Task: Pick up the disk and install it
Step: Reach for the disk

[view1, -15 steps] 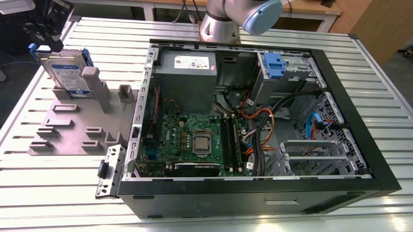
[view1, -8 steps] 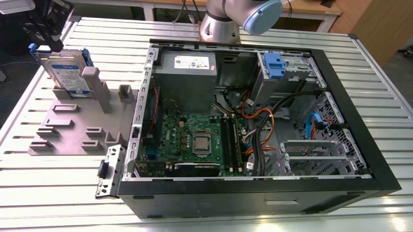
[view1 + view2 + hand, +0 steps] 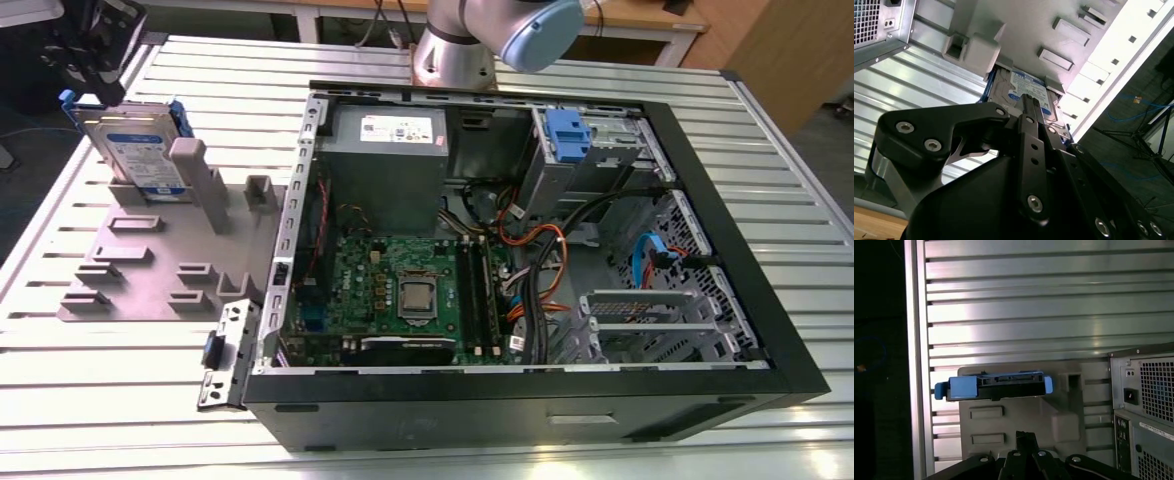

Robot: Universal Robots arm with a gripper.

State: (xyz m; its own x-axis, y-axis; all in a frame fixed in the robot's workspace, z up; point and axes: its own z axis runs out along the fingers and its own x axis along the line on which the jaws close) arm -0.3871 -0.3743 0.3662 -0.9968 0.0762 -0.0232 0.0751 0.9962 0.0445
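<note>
Your disk [image 3: 140, 150] stands on edge in the grey holder [image 3: 174, 270], at the exterior view's left of the bench [image 3: 240, 70]. Gripper [image 3: 1025, 437] hangs just above it; clenched, with nothing in it

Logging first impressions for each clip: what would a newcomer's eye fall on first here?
The open computer case, with its motherboard and cables exposed, dominates the slatted table in the exterior view. At that view's left the disk stands upright in the grey holder, with the gripper poised over it.
</note>
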